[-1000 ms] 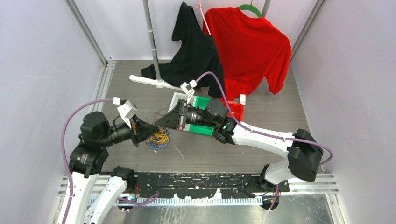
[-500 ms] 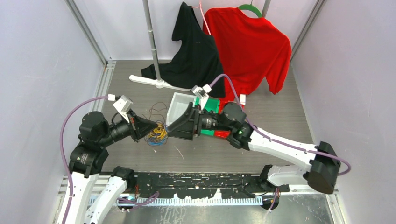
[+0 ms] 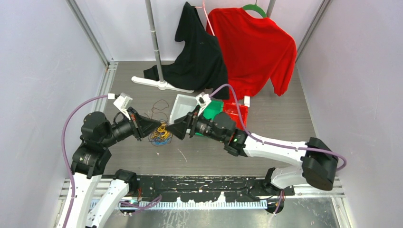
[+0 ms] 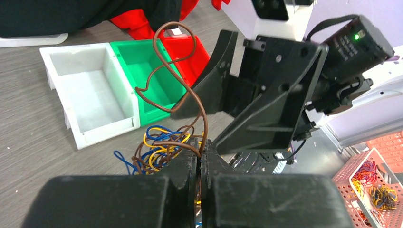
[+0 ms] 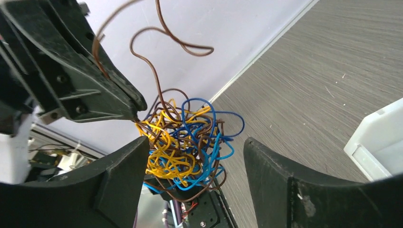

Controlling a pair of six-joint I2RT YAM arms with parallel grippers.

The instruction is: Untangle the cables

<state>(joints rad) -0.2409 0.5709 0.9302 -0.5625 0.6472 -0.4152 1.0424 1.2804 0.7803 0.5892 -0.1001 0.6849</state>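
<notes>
Cables point(image 3: 160, 136), one yellow, blue and brown tangle, hang from the left claw point(image 4: 199, 159), clenched on a brown strand point(image 4: 191, 90), between the wide, released jaws of the right claw point(image 5: 196, 145). Nearby stand a white bin point(image 4: 102, 135), a green bin point(image 4: 142, 61) and a red bin point(image 4: 192, 52) (the pink basket point(image 4: 354, 179) holds wire bundles point(image 4: 366, 171)).

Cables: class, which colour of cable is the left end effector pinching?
The brown cable: it runs into the shut left end effector and loops high above; yellow cables and blue cables lie only in the tangle.

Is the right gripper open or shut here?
Open: the right gripper has its jaws wide apart, the cable tangle between them.
</notes>
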